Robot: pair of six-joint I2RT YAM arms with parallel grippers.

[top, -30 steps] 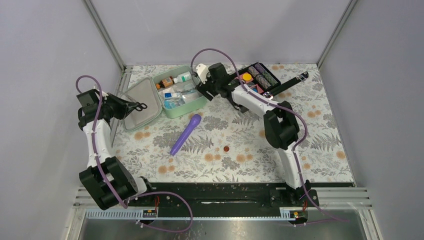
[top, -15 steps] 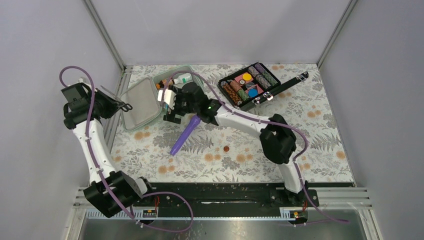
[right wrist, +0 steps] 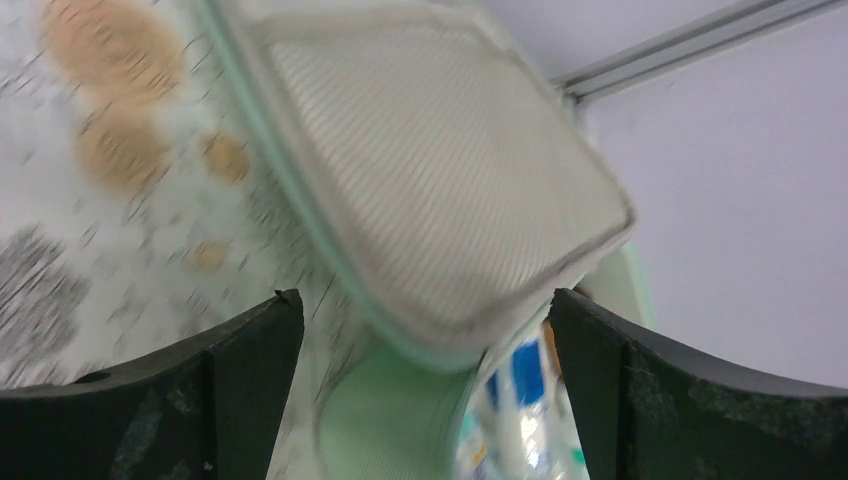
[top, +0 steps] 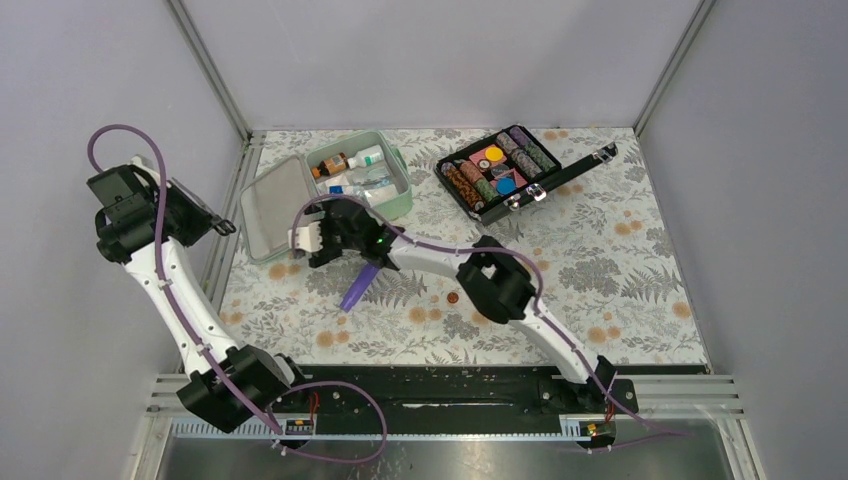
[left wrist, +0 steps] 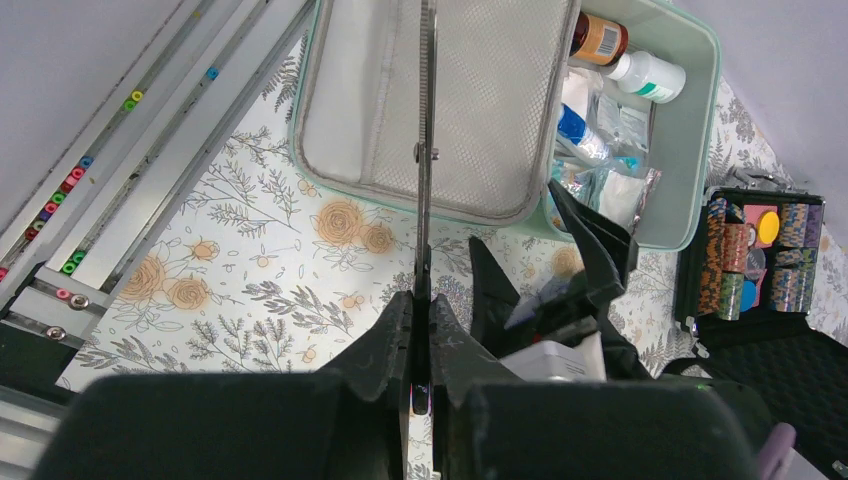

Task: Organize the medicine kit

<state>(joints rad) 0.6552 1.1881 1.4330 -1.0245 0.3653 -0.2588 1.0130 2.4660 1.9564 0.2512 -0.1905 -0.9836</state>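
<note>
2 hands: left hand (left wrist: 420, 310) clenched on scissors (left wrist: 426, 100); right hand (right wrist: 425, 300) released, should straddle medicine kit lid (right wrist: 430, 170) rim squarely.

1. Plain grey walls (top: 430, 60) are closing in the table at the back, left and right.
2. Aluminium posts (top: 208, 68) are running up both back corners.
3. A floral cloth (top: 640, 290), white with grey ferns and orange blooms, is covering the tabletop.
4. A black rail (top: 440, 385) is lying along the near edge, with a dull metal sheet (top: 450, 455) sitting below it.
5. Ribbed metal tracks (left wrist: 110, 150) are running along the left side.
6. Soft, even light is falling, and shadows are showing faint.
</note>
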